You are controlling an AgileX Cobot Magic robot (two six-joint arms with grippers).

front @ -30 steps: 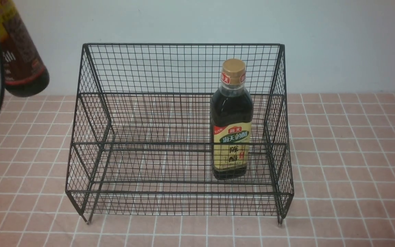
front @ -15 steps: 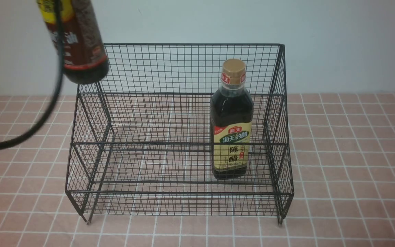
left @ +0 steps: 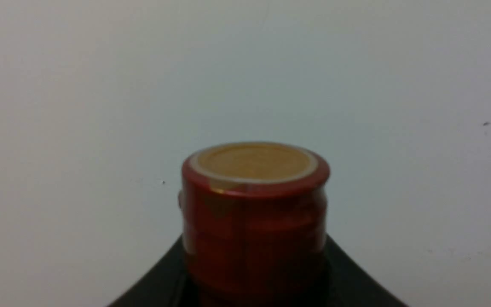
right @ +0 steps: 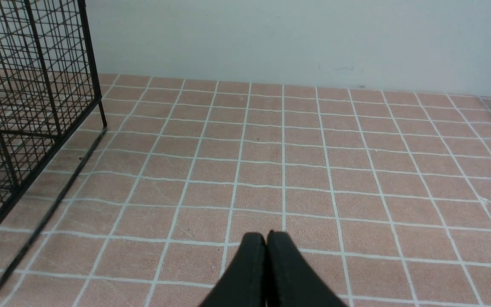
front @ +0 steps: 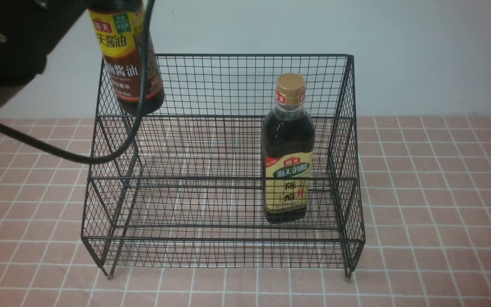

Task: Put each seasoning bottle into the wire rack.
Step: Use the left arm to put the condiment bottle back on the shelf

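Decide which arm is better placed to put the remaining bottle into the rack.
Left. The left gripper holds the round bottle aloft near the wire rack's left end. The right gripper is shut, empty, over tiles outside the rack. The gold-capped bottle already stands inside.

Black wire rack (front: 228, 54) — one in, one aloft

We see the gold-capped bottle (front: 288, 157), dark and pale-labelled, standing upright inside the rack, right of centre. The round bottle (front: 122, 64) with the yellow-red label hangs tilted at upper left — base over the rack's back-left corner.
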